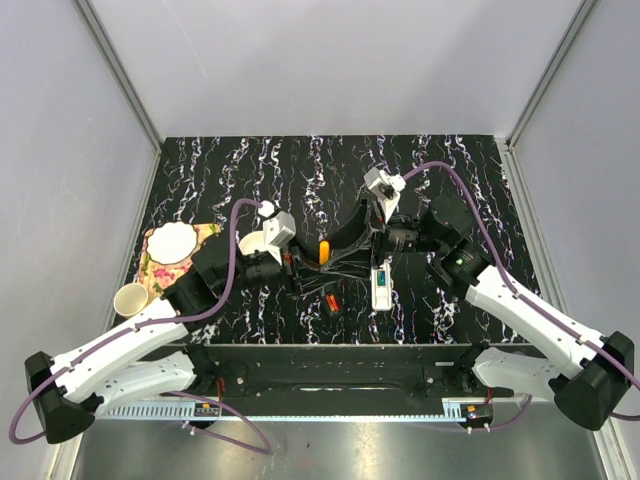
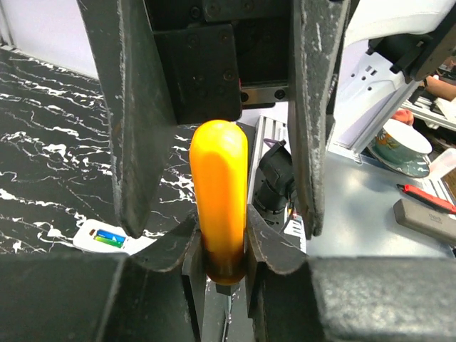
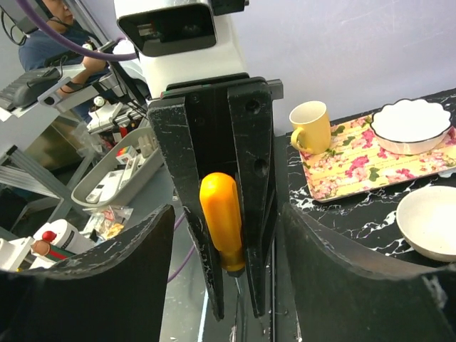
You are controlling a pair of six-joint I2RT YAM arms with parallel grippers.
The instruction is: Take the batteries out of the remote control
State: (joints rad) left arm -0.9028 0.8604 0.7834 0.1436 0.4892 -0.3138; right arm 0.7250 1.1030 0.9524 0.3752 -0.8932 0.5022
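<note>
The left tool (image 2: 221,249) was clamped on the orange stick (image 2: 218,192) at mid-frame, the right tool (image 3: 226,214) gaped wide around that stick without touching it, and the remote control (image 1: 381,287) lay on the surface (image 1: 250,170) just lower right of them, the batteries (image 2: 108,239) in its slot.

My left gripper (image 2: 224,258) is pinching the lower part of the orange stick (image 2: 218,185) between its fingertips. Just to its left, a dark finger (image 2: 135,142) is covering one end of the remote control (image 2: 91,239), and the batteries (image 2: 109,239) are showing only as small green and blue stripes.
</note>
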